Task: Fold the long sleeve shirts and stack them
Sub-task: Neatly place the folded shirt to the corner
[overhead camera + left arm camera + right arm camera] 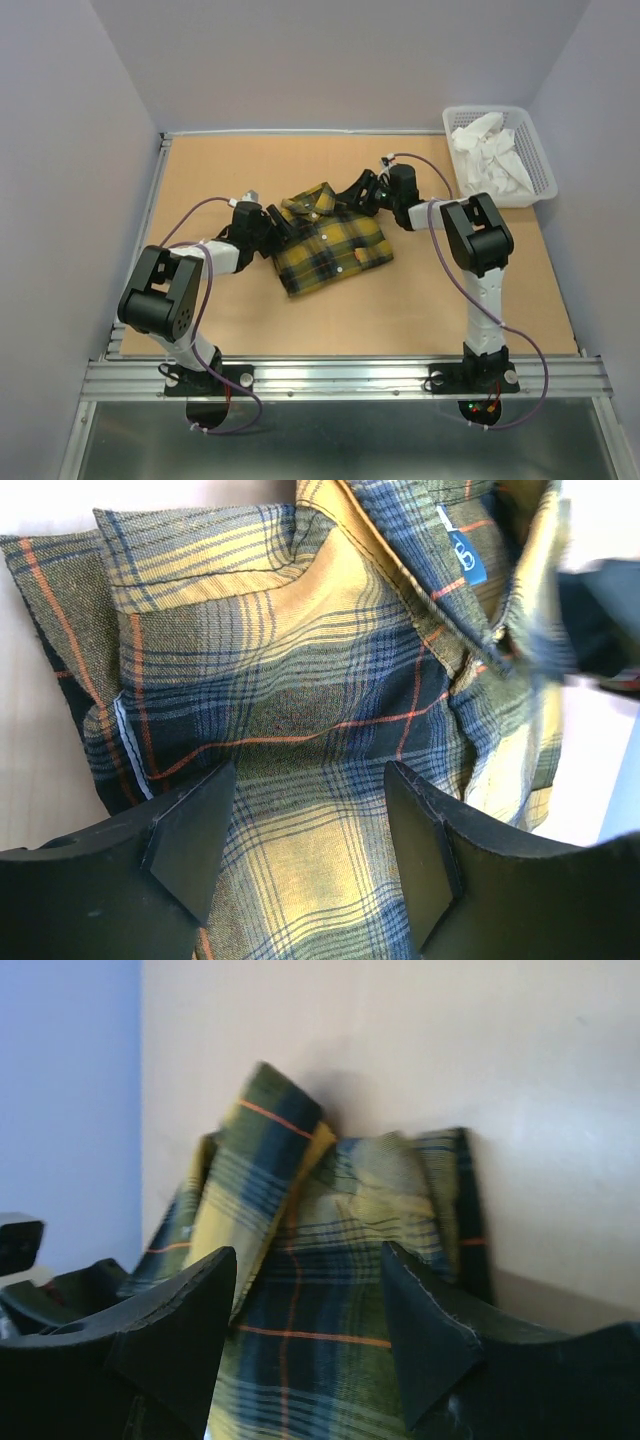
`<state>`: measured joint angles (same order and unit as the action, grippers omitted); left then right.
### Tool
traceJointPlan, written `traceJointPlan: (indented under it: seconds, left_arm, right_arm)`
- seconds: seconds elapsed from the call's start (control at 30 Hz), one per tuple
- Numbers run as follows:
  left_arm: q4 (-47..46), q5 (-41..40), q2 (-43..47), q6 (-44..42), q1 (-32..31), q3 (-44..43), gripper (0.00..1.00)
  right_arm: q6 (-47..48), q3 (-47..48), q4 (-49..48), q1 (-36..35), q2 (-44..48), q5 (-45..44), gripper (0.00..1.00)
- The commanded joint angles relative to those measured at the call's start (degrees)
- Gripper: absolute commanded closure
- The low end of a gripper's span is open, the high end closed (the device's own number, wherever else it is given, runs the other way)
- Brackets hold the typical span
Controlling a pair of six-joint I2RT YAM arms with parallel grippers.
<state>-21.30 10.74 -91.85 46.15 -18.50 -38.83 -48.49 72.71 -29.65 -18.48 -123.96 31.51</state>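
Note:
One long sleeve shirt (330, 248), yellow and dark plaid, lies folded into a compact rectangle mid-table with its collar (312, 200) toward the back. My left gripper (272, 228) hovers over the shirt's left edge near the collar. In the left wrist view its jaws are open (308, 825), with the plaid cloth (300, 680) showing flat between them and nothing pinched. My right gripper (355, 195) is at the shirt's back right corner. Its jaws are open (308, 1310) too, facing the raised collar and folded cloth (330, 1250).
A white plastic basket (540, 165) holding white cloths (490, 150) sits at the table's back right corner. Grey walls close in the brown tabletop (450, 290) on three sides. The metal rail (340, 375) with both arm bases runs along the near edge.

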Motion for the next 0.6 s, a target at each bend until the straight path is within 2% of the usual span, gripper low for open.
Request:
traceJointPlan:
  seconds: [0.0,0.2,0.37,0.47,0.57]
  left_arm:
    - [7.23,-1.25,-0.7,-2.73,2.68,-0.19,0.27]
    - [11.45,-1.78,-1.31,-6.59,6.02,-4.31,0.27]
    - [14.7,-1.6,-2.54,-11.34,6.55,-11.08,0.24]
    - [17.95,-2.56,-1.23,-13.8,6.55,-14.51,0.16]
    - [21.21,-5.02,4.29,-13.81,6.46,-15.4,0.06]
  right_arm:
    - [-0.2,-0.19,-1.9,0.02,-0.76,-4.16,0.35]
    - [1.45,-9.51,-0.42,1.52,5.28,-8.74,0.34]
    - [9.01,-9.25,11.26,1.52,13.99,-11.02,0.34]
    - [12.8,-9.78,18.91,1.52,20.5,-14.27,0.34]
    - [15.18,-11.0,26.12,1.52,25.69,-15.86,0.33]
